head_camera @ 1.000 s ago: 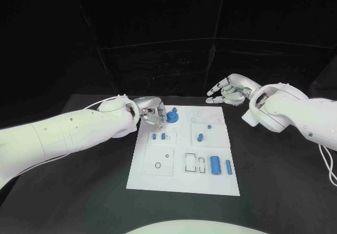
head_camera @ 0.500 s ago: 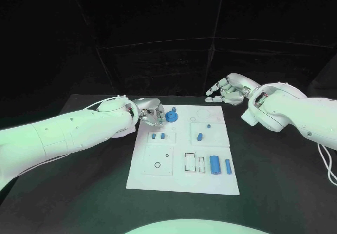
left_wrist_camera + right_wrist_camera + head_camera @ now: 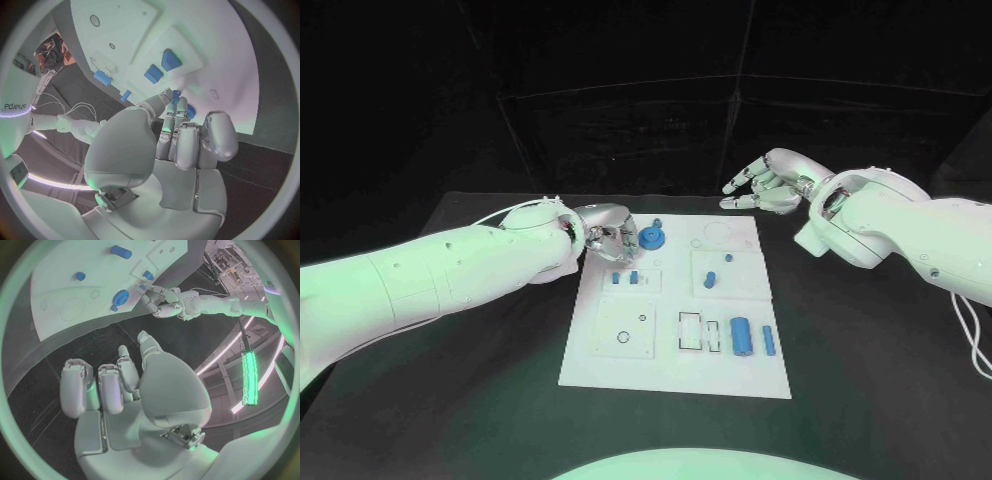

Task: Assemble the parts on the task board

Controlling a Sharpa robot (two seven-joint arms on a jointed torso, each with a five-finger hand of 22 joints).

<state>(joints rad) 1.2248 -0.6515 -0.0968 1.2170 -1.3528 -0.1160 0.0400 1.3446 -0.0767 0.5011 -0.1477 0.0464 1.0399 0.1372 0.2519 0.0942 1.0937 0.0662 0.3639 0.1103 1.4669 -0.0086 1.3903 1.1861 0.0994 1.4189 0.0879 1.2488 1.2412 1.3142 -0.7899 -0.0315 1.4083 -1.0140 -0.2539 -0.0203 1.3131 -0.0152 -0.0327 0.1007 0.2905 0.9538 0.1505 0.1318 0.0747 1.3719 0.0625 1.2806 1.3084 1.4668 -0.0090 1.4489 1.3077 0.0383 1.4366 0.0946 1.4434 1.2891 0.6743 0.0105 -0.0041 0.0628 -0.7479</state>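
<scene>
The left hand (image 3: 607, 237), fingers bunched, seems to pinch a small blue part (image 3: 177, 93) beside the round blue part (image 3: 652, 238) at the task board's (image 3: 678, 370) far-left corner; misalignment could jam or drop it. The right hand (image 3: 769, 185) hovers beyond the far edge, curled and empty.

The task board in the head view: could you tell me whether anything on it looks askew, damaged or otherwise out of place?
Nothing stands out. The task board lies flat and undamaged on the black table, with several blue parts sitting beside its empty marked outlines. The left hand works at the round blue part near the far edge; the right hand hovers beyond the board.
</scene>
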